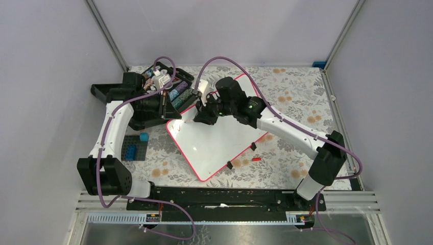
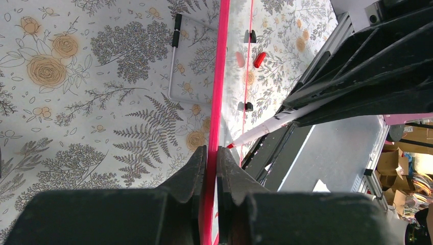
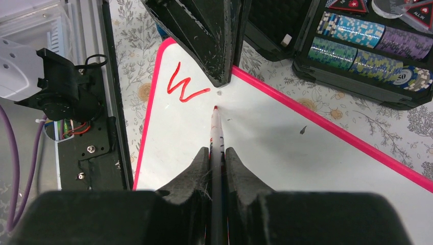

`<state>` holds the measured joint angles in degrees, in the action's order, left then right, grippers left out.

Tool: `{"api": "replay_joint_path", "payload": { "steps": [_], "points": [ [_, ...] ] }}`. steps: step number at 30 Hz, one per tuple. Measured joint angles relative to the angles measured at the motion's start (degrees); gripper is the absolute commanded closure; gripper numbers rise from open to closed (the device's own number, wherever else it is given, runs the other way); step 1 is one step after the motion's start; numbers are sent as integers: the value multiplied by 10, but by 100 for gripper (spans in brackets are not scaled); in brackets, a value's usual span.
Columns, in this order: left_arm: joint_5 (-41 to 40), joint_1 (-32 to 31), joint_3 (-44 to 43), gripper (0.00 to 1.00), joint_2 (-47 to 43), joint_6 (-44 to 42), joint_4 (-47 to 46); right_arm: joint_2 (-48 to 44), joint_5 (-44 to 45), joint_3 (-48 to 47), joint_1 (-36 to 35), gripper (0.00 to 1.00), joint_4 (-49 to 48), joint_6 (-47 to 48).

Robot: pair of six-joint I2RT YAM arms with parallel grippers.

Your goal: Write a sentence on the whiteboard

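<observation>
Had the marker squeezed tight in the right gripper, tip parked just right of the sentence's lone W, barrel running straight out from the jaws. Had the left gripper pinching the whiteboard by that corner, mid-table.

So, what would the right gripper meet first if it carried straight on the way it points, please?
Probably the whiteboard: the right gripper's marker tip aims at its white surface beside the red W. The left gripper, clamping the rim, lies just beyond.
</observation>
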<state>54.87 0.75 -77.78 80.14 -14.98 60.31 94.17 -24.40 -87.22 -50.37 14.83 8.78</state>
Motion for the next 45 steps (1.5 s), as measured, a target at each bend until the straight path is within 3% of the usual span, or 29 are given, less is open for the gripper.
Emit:
{"api": "replay_joint_path", "payload": {
  "steps": [45],
  "points": [
    [-12, -2, 0, 100, 0, -10, 0, 13, 9, 9, -23, 100, -1, 17]
  ]
}}
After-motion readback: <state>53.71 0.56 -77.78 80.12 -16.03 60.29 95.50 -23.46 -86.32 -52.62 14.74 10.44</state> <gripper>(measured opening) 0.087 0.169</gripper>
